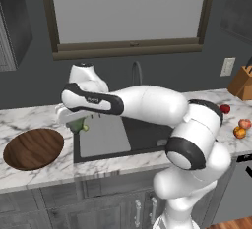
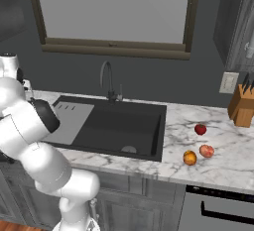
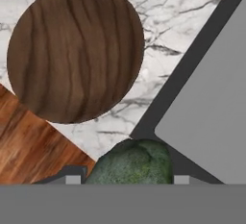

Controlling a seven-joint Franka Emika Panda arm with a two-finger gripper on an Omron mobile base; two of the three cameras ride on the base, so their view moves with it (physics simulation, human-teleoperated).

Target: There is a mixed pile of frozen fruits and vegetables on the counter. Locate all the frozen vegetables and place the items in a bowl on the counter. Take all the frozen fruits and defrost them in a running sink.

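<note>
Fingers (image 3: 73, 179) closed on green lump (image 3: 130, 163), dark, bumpy, lower part cut off. Gripper (image 1: 78, 125) over sink's (image 2: 124, 126) left edge, just right of brown grained bowl (image 1: 32, 148) on marble counter (image 2: 218, 160). Red (image 2: 200, 129), pinkish (image 2: 207, 150), orange (image 2: 189, 157) rounds far right; details too small.
</note>
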